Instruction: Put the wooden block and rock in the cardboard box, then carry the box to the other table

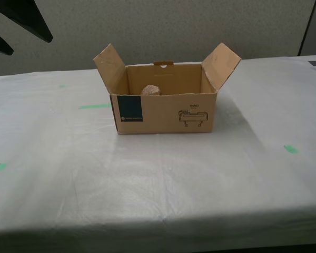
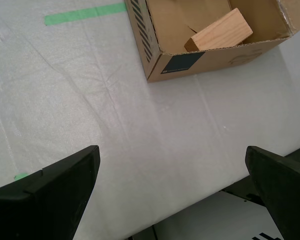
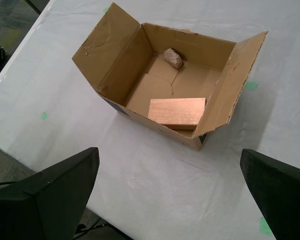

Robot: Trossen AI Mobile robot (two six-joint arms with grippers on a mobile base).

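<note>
The cardboard box (image 1: 166, 112) stands open on the other table (image 1: 158, 190), the one draped in white cloth, with both side flaps raised. The rock (image 1: 151, 90) lies at the back of its floor and also shows as the rock (image 3: 174, 58). Inside, near the front wall, lies the wooden block (image 3: 176, 111), seen too as the wooden block (image 2: 221, 31). My first gripper (image 3: 168, 154) hangs open above the cloth, short of the cardboard box (image 3: 170, 85). My second gripper (image 2: 171, 151) is open too, well back from the cardboard box (image 2: 200, 45). Neither holds anything.
Green tape marks (image 1: 94, 106) dot the cloth, with another green mark (image 1: 290, 149) toward the exterior view's right. A dark arm part (image 1: 23, 18) juts in at the exterior view's upper left. The table's near edge (image 2: 200, 205) lies under my second gripper.
</note>
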